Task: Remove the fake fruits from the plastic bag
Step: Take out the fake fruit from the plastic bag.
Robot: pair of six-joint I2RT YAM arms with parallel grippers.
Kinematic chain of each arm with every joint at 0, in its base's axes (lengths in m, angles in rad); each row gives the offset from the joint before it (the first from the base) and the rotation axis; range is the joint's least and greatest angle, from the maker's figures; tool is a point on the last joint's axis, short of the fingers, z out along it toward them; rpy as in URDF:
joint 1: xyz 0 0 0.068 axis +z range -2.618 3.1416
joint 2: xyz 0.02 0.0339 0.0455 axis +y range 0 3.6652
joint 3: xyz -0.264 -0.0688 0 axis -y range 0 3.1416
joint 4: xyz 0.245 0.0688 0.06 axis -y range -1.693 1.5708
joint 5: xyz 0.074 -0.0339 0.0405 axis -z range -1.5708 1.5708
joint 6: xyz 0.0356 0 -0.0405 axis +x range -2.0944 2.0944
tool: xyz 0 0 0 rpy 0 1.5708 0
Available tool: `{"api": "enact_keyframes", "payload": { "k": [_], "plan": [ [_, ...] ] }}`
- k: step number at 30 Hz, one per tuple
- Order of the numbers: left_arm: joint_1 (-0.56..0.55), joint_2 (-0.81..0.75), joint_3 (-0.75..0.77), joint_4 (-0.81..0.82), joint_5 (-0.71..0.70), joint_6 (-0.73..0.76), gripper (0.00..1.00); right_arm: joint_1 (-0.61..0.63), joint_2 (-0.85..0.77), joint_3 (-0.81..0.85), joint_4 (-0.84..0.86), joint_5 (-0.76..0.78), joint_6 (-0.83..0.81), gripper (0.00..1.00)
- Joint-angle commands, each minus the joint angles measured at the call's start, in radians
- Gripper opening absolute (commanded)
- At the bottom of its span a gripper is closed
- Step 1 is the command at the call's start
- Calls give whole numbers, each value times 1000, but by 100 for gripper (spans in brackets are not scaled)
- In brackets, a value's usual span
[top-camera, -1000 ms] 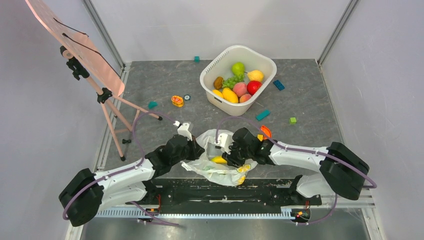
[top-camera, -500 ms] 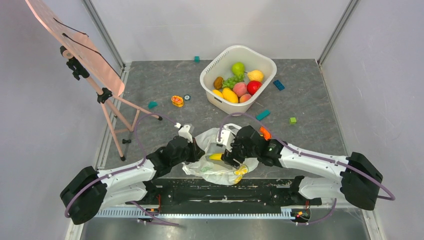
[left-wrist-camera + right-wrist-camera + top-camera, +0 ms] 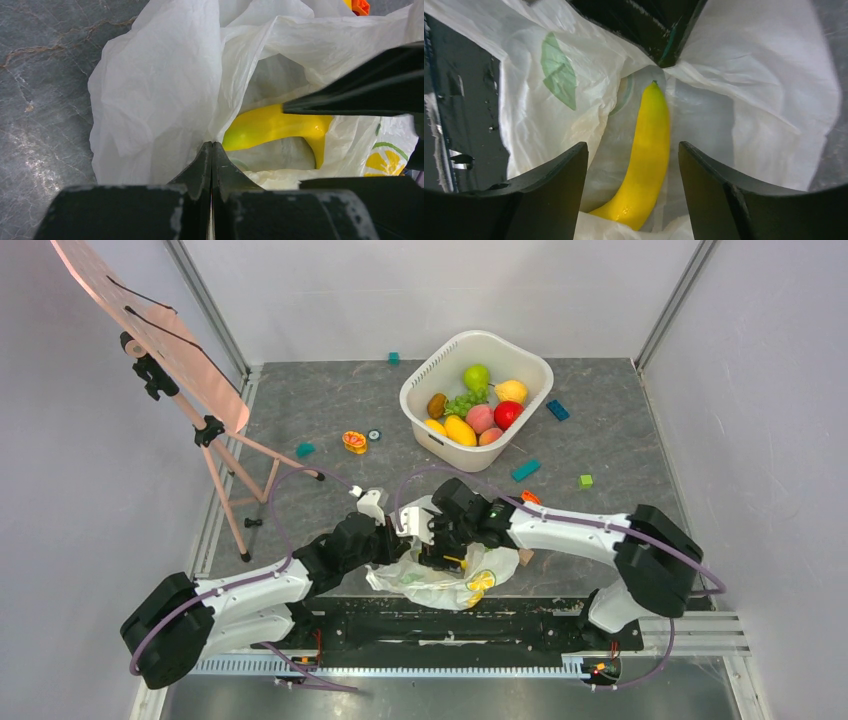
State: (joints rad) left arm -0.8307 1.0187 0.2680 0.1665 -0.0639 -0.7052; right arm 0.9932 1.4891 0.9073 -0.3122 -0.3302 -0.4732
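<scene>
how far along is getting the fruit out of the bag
Several fruits sit in the white tub. The left gripper is shut on the bag edge; the right gripper stands open astride the banana inside. Left to do: grasp it and lift it out.

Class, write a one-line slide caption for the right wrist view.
Open right gripper poised with a finger on each side of a yellow banana lying inside the plastic bag.

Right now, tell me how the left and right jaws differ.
The left jaws are shut; the right jaws stand open. The left jaws pinch the bag's edge; the right jaws grip nothing, with the banana lying between them. Both are at the bag's mouth.
</scene>
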Motion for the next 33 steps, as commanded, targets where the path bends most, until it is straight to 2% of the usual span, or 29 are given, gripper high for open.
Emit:
{"api": "enact_keyframes", "payload": {
  "k": [1,10,15,20,29,33],
  "plan": [
    [4,-7,-3,32,13,17,2,4,100,63,-67,3,-57,70],
    [4,-22,-7,21,5,16,2,4,153,27,-39,36,-40,67],
    [4,-20,-7,21,4,17,2,4,142,13,-35,38,-20,38],
    [4,-23,-7,21,2,17,2,4,49,16,-23,42,25,30],
    [4,-44,-3,10,-5,10,2,4,-182,33,69,52,132,24],
    [4,-41,5,7,1,11,2,4,-263,-11,260,119,269,25]
  ]
}}
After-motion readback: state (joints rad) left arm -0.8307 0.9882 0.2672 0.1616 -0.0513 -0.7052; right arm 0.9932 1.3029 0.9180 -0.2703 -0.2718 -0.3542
